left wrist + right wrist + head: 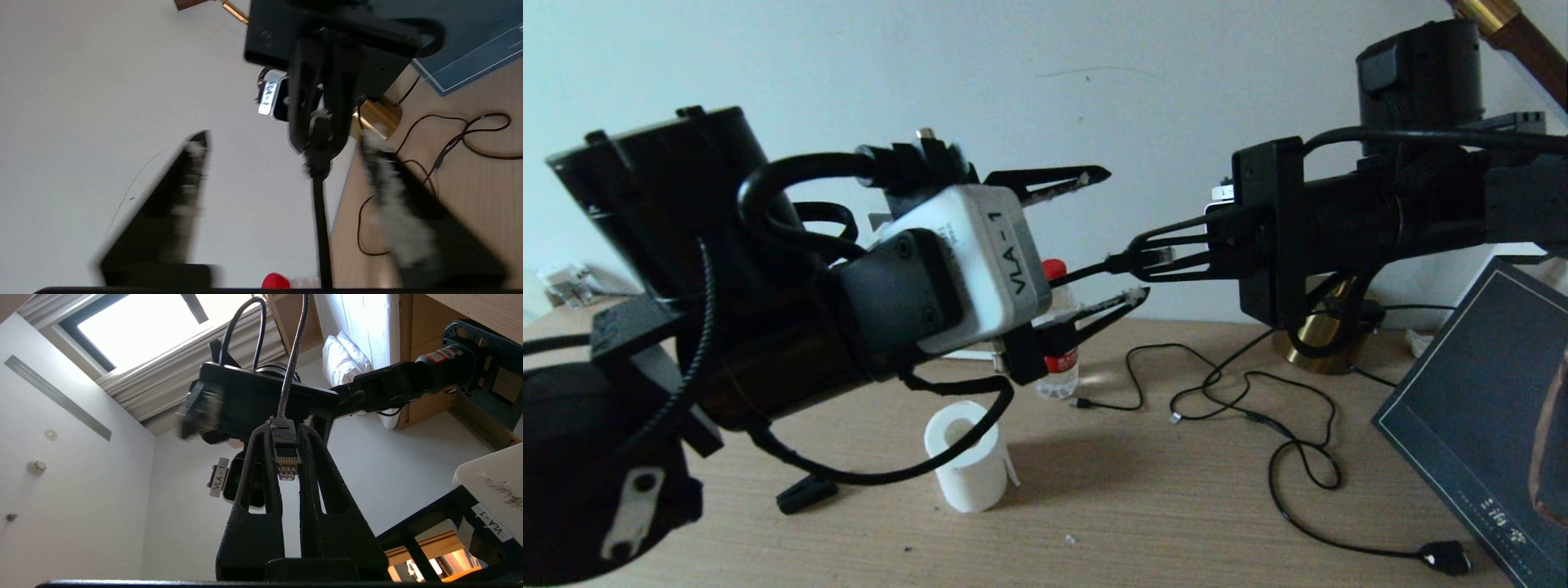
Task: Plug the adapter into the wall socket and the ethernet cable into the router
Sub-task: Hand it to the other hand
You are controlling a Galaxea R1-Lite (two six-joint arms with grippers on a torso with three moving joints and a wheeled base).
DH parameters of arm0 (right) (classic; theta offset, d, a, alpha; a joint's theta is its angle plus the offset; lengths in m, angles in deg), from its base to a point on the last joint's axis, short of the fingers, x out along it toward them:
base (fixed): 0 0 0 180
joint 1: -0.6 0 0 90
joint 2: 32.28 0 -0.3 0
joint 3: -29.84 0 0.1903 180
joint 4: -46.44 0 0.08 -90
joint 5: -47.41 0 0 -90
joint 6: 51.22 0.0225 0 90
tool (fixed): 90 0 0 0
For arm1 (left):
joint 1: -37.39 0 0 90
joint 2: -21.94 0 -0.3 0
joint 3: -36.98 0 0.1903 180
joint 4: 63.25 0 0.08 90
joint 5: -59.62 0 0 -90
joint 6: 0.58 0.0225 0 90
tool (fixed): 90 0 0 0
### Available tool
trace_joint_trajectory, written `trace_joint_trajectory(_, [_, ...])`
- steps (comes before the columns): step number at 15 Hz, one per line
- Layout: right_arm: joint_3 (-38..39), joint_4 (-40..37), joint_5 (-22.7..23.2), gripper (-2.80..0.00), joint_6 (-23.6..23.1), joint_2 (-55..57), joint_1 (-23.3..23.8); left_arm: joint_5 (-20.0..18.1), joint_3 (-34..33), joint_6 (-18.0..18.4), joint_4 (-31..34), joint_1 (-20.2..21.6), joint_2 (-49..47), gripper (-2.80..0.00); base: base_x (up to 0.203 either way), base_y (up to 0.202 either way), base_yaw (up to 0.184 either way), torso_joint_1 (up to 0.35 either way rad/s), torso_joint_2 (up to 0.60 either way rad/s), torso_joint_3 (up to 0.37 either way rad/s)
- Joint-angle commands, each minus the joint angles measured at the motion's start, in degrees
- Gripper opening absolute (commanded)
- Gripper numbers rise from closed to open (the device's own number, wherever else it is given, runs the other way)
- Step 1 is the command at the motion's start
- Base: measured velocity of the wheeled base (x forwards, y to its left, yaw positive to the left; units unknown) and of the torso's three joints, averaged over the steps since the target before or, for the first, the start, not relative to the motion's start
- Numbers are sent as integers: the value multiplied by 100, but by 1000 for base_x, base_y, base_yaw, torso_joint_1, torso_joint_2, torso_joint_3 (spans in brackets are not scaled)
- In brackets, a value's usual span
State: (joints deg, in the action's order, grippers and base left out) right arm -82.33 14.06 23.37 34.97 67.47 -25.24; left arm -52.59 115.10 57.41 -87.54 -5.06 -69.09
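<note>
Between the clamped right hand [1147, 255] fingers, the ethernet cable [1156, 256] plug; left hand [1123, 237] apart.

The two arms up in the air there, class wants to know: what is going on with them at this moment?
The right gripper is shut on the plug end of the ethernet cable, holding it above the wooden table. The left gripper faces it with its fingers open on either side of the black cable, gripping nothing. No router, adapter or wall socket is in view, so nothing is plugged in here.
</note>
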Motion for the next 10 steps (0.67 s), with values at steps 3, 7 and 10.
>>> trace_joint_trajectory(3, [4, -4, 39, -280, 39, -18, 0, -11, 0, 29, -24, -53, -82, -280, 0, 0, 0, 0, 0, 0])
trace_joint_trajectory(7, [4, 5, 39, -280, 47, -53, 0, -20, -27, 38, -24, -95, -153, -280, 0, 0, 0, 0, 0, 0])
trace_joint_trajectory(10, [4, 5, 39, -280, 38, -61, 0, -20, -9, 38, -33, -106, -197, -280, 0, 0, 0, 0, 0, 0])
